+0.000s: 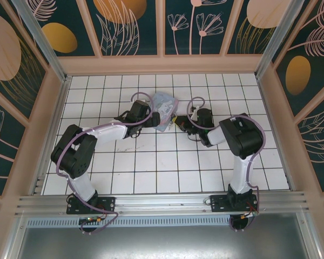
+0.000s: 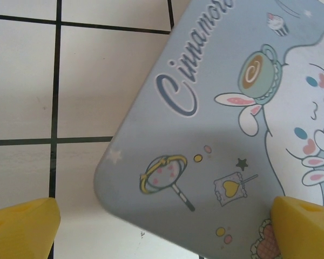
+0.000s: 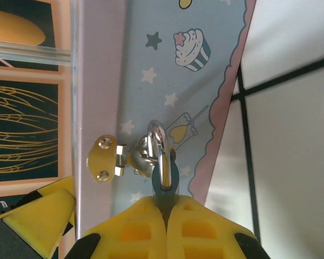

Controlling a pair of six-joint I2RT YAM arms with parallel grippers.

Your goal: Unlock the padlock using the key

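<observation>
Both arms are seen from above at the tin box, left gripper on its left, right gripper on its right. From the left wrist, fingers are held wide apart over the box's corner, so the unclamped box may be shoved. From the right wrist, jaws are pressed together at the padlock on the box's hasp; whether the key is pinched there cannot be told, and the padlock may be knocked aside

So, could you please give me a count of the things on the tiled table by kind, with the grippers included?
Tin box: 1
Padlock, hung on the tin's clasp: 1
Grippers: 2, the left gripper and the right gripper
Total: 4
</observation>
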